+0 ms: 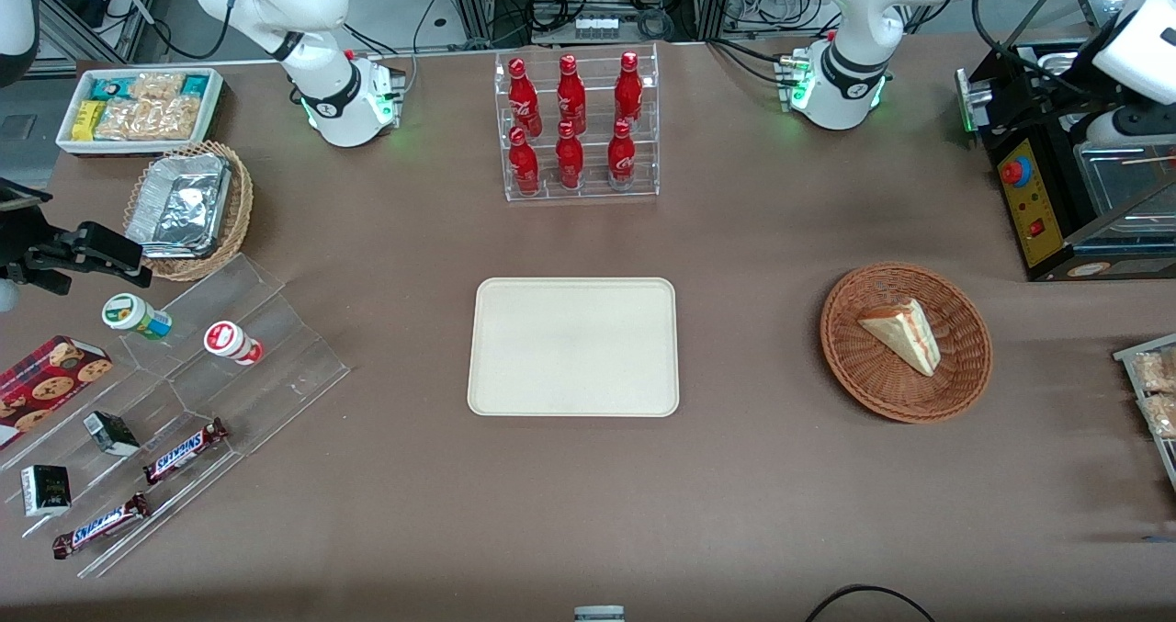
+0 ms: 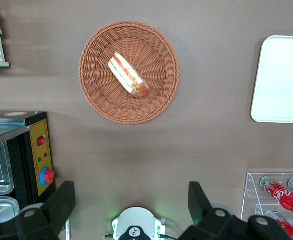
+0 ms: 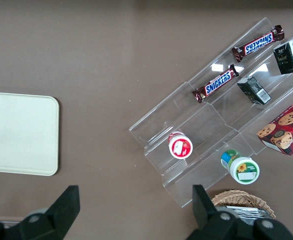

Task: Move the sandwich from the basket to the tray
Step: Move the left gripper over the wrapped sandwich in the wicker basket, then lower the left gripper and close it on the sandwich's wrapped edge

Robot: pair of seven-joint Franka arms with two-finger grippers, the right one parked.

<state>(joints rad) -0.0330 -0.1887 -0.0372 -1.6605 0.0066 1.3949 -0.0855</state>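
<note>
The sandwich (image 1: 902, 333) (image 2: 128, 75), a tan triangular wedge with red, white and green layers at its edge, lies in the round reddish-brown wicker basket (image 1: 845, 346) (image 2: 96, 95). The cream tray (image 1: 574, 346) (image 2: 281, 80) (image 3: 16, 132) lies flat mid-table, beside the basket toward the parked arm's end, with nothing on it. My gripper (image 2: 131, 200) hangs high above the bare table near its arm's base, farther from the front camera than the basket. It is open wide, and its black fingers (image 2: 61, 202) hold nothing. The front view shows the gripper.
A clear rack of red cola bottles (image 1: 577, 126) stands farther back than the tray. A black machine with a red button (image 1: 1057, 190) (image 2: 39, 155) sits near the basket. Toward the parked arm's end are an acrylic snack stand (image 1: 184, 374), a foil-filled basket (image 1: 188, 209) and a white bin (image 1: 138, 107).
</note>
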